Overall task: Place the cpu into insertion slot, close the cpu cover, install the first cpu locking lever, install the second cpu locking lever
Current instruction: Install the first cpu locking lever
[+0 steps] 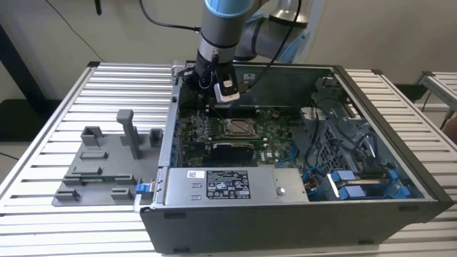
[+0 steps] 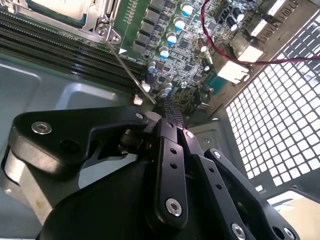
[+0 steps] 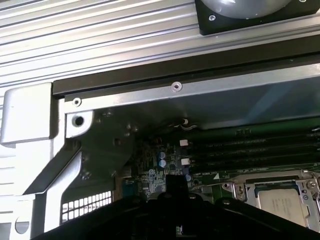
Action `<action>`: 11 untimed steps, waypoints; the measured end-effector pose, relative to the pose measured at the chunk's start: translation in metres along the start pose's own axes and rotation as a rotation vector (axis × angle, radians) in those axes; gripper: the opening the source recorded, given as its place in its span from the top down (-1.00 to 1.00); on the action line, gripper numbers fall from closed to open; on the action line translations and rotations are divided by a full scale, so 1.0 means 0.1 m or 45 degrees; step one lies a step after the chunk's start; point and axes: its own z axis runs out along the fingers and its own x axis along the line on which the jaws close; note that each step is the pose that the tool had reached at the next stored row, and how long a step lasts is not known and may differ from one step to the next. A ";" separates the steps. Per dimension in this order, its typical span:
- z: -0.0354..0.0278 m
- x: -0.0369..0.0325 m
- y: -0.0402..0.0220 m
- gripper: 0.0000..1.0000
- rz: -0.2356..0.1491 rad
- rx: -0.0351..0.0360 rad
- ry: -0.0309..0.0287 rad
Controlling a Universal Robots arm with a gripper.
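The gripper (image 2: pixel 170 107) is lowered into the open computer case (image 1: pixel 286 225), over the far part of the motherboard (image 1: pixel 280 122), toward the exterior view's left. Its jaws are pressed together. The cpu (image 3: pixel 283 206) sits in the socket at mid-board, with the cpu cover (image 3: pixel 235 189) lying flat around it. In the second wrist view, a thin locking lever (image 2: pixel 129 68) runs from the socket corner to just beside the gripper tip. The case stands on a slatted worktop (image 1: pixel 107 91).

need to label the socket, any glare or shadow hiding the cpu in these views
exterior view: even light, cpu unshaded; second wrist view: perforated case wall backlit bright, claw dark in front; first wrist view: cpu softly lit, no glare, grey case panel shaded
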 end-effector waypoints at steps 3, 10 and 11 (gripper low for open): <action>0.020 -0.005 -0.005 0.79 -0.002 -0.0071 0.0015; 0.030 -0.037 -0.007 0.79 -0.006 -0.0214 0.0070; 0.028 -0.050 -0.007 0.79 -0.006 -0.0235 0.0079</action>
